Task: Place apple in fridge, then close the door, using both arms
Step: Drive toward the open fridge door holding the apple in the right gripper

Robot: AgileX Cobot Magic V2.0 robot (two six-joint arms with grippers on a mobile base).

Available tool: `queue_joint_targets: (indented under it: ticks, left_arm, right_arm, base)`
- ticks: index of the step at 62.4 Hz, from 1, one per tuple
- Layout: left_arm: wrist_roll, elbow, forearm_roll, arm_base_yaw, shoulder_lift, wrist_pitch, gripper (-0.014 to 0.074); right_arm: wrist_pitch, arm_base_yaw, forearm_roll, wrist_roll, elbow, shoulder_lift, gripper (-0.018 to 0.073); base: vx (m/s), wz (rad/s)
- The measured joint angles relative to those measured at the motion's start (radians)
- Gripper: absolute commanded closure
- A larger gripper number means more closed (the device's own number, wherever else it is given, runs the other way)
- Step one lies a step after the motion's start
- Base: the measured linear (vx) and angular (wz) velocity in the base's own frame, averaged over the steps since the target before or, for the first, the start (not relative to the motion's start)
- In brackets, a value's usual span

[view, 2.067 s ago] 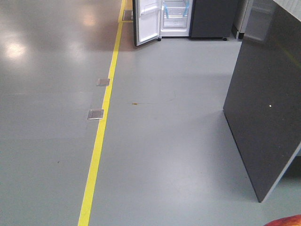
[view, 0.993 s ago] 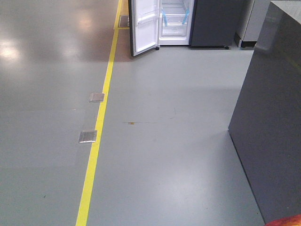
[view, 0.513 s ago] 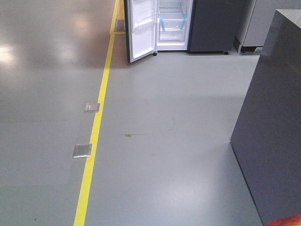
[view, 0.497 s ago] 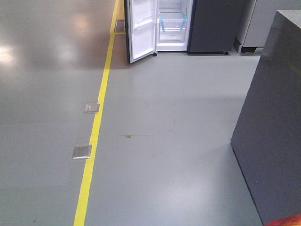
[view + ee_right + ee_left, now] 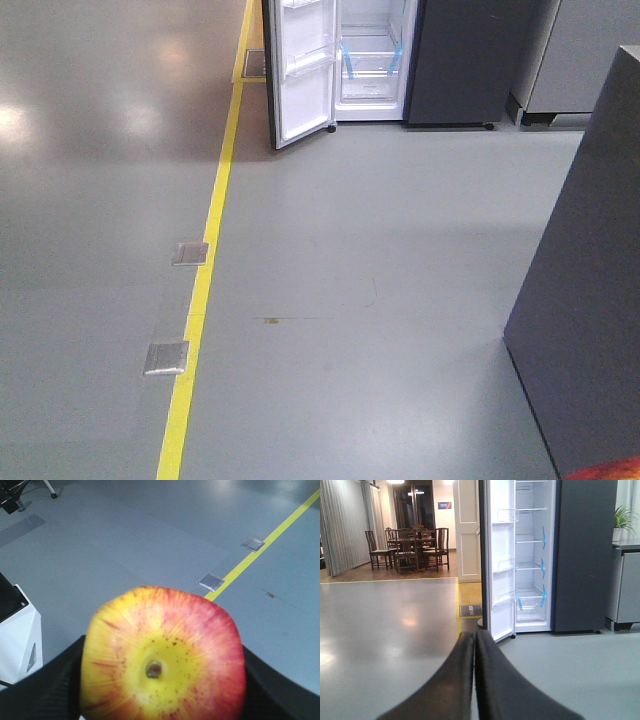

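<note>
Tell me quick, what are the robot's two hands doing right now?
Left fingers: closed together, holding nothing.
Right fingers: closed on the apple.

Nothing written can be read in any of the views: no word, number or brand. In the left wrist view a small blue sign hangs high above the dining chairs. Its pale lettering is too small to make out. A metal plate is set in the floor just beside the foot of the open door. It bears a pale line of print, also too blurred to read.
</note>
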Motion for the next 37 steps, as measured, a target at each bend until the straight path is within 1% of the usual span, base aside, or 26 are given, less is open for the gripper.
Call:
queue_joint_targets:
  ticks: [37]
  left_arm:
    - [0.000, 0.000, 0.000, 0.000, 0.000, 0.000, 0.0603]
  right_arm:
    - [0.000, 0.000, 0.000, 0.000, 0.000, 0.000, 0.0165]
  base:
    - [0.28, 0.02]
